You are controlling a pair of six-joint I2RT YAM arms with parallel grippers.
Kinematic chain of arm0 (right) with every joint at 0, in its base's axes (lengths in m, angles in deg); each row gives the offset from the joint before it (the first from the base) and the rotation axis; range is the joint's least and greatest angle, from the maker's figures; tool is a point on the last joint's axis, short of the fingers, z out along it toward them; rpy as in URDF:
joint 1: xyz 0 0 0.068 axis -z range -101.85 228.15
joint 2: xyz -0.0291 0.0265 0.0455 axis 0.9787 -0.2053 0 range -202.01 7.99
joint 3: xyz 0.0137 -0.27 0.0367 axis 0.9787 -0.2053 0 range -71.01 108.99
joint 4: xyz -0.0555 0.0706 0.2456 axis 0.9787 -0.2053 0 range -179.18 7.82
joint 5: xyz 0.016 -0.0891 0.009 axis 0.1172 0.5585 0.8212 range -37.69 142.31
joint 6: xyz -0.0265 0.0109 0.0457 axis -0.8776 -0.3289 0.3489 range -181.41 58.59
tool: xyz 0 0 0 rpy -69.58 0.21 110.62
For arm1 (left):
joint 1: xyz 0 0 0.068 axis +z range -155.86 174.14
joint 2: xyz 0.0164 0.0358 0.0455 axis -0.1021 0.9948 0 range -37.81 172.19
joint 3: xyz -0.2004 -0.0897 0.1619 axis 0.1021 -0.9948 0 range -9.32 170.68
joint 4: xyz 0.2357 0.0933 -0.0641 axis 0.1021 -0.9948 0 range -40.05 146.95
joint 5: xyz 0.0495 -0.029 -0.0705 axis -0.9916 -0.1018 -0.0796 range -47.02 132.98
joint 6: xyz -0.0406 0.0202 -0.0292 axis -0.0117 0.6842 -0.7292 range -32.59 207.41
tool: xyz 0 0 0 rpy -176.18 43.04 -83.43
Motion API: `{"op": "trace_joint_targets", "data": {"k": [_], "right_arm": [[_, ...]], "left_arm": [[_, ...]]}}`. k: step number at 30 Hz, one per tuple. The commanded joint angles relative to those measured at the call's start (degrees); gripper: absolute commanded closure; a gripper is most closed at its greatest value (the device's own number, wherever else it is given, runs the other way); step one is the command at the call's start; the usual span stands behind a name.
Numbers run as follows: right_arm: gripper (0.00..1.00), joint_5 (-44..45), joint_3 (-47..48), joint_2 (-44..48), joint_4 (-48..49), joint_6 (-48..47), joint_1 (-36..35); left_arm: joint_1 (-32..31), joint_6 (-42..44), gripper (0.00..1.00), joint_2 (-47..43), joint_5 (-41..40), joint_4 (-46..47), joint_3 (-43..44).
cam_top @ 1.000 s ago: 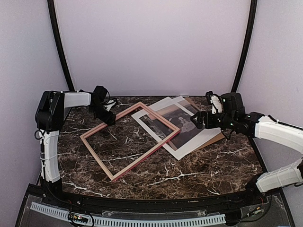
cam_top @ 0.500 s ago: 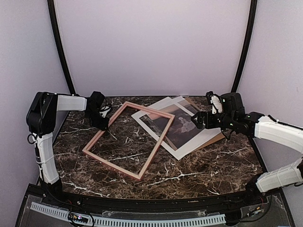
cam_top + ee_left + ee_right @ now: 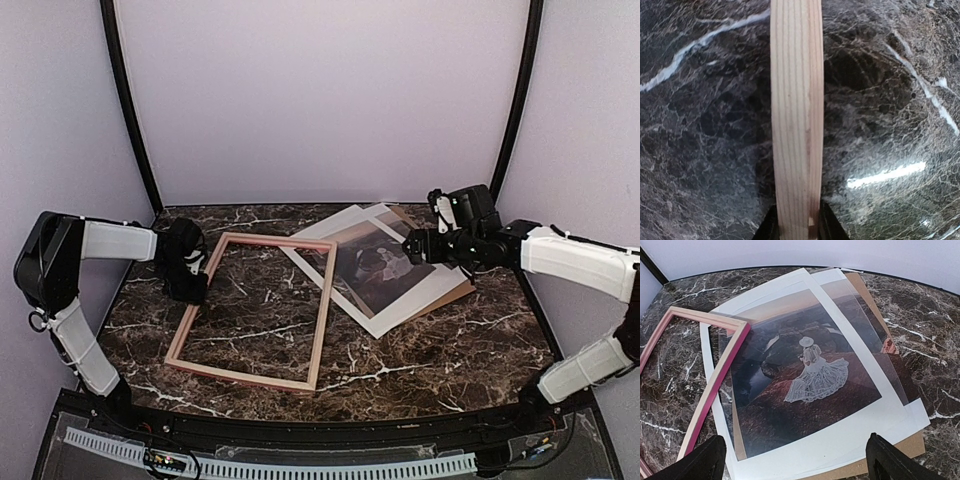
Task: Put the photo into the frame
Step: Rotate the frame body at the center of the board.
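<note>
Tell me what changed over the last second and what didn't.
The left gripper closed on the frame's left rail and swung it left, counterclockwise, so only one corner now overlaps the photo. The right gripper stayed open above the photo, which did not move.

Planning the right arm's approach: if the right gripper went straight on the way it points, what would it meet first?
Most likely the photo: in the wrist view it fills the space ahead between the open jaws of the right gripper. How high the gripper hovers above it is unclear.
</note>
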Motion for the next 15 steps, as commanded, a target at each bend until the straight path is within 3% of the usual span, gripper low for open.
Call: {"op": "trace_joint_targets", "data": {"k": [1, 15], "right_arm": [[0.01, 2.3, 6.1, -6.0, -2.6, -1.2, 1.7], [0.01, -1.7, 12.6, -16.2, -3.1, -4.8, 8.6]], "left_arm": [[1.3, -4.9, 0.83, -3.1, -5.8, -2.8, -2.8], [6.2, 0.0, 0.83, -3.3, -11.7, -5.0, 0.1]]}}
